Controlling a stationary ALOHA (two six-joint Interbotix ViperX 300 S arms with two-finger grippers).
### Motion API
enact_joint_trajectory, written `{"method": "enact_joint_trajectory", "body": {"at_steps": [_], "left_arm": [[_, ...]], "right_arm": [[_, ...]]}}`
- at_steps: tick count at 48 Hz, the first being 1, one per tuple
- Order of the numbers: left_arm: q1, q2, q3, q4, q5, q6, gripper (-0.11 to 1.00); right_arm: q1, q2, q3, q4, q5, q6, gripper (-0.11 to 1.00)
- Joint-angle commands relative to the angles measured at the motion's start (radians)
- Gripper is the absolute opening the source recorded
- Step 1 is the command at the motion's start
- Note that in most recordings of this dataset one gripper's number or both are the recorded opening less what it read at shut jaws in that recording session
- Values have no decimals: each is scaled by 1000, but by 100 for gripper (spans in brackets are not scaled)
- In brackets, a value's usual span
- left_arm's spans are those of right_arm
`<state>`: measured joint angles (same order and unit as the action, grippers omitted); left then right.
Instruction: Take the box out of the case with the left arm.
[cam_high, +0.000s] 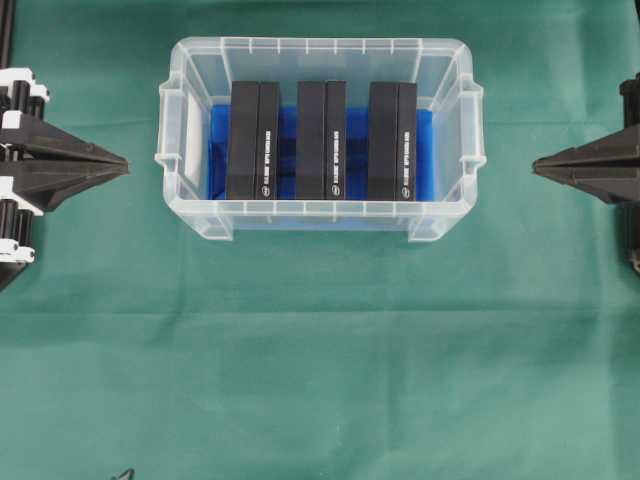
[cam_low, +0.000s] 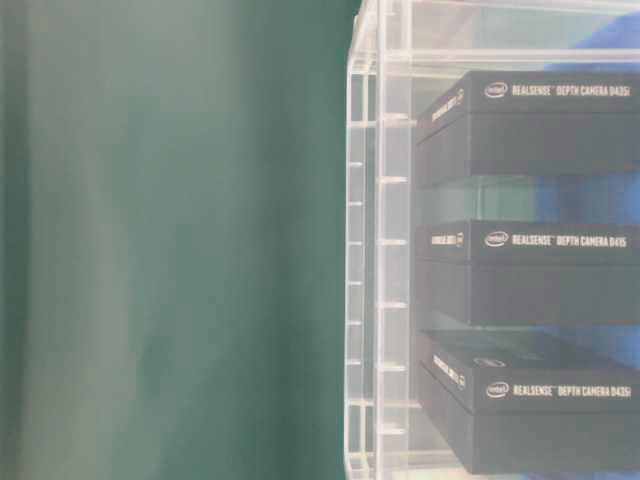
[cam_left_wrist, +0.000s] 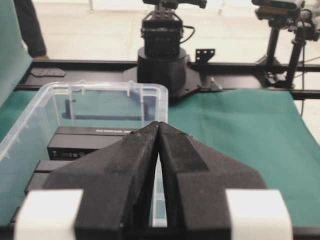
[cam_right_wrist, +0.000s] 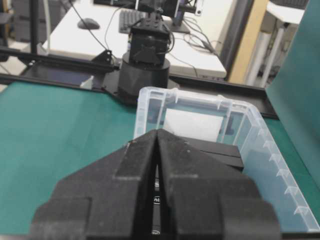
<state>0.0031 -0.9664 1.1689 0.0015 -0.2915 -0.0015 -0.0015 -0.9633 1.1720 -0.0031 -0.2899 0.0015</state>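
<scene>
Boxes (cam_high: 322, 140) sit in the case (cam_high: 190, 70), apart from the pressed-together, empty left gripper (cam_high: 127, 165)

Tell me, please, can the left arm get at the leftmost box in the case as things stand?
Probably yes: the case has no lid, the leftmost box stands exposed nearest the left gripper, and the case's end wall stands between them. The gripper is shut and must open first.
</scene>
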Motion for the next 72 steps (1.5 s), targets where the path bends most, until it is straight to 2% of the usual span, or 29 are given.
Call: {"method": "enact_joint_trajectory", "body": {"at_steps": [1, 11, 17, 22, 26, 39, 48, 53, 59, 67, 72], "left_arm": [[0, 6, -28, 9, -2, -6, 0], [3, 5, -41, 9, 37, -26, 0], [2, -5, -64, 9, 54, -35, 0], [3, -15, -124, 11, 87, -35, 0], [2, -18, -189, 12, 156, -34, 0], [3, 5, -411, 28, 511, -28, 0], [2, 14, -430, 26, 643, -35, 0], [-3, 17, -445, 25, 752, -37, 0], [-9, 32, -485, 23, 977, -51, 0], [-11, 94, -565, 23, 1324, -126, 0], [-12, 147, -607, 21, 1506, -178, 0]], "right_arm": [[-2, 14, -11, 5, 0, 0, 2], [-2, 17, -51, 5, 107, 2, 2], [-2, 11, -110, 5, 166, 2, 2], [-2, 12, -190, 5, 242, 2, 2], [-2, 14, -247, 5, 310, 2, 2], [-2, 14, -393, 5, 465, 2, 2], [-2, 20, -436, 3, 595, 3, 2], [-2, 28, -463, 3, 726, 21, 2], [-3, 71, -529, 0, 982, 60, 2], [-3, 164, -621, -3, 1327, 86, 2], [-2, 222, -661, -5, 1491, 87, 2]]}}
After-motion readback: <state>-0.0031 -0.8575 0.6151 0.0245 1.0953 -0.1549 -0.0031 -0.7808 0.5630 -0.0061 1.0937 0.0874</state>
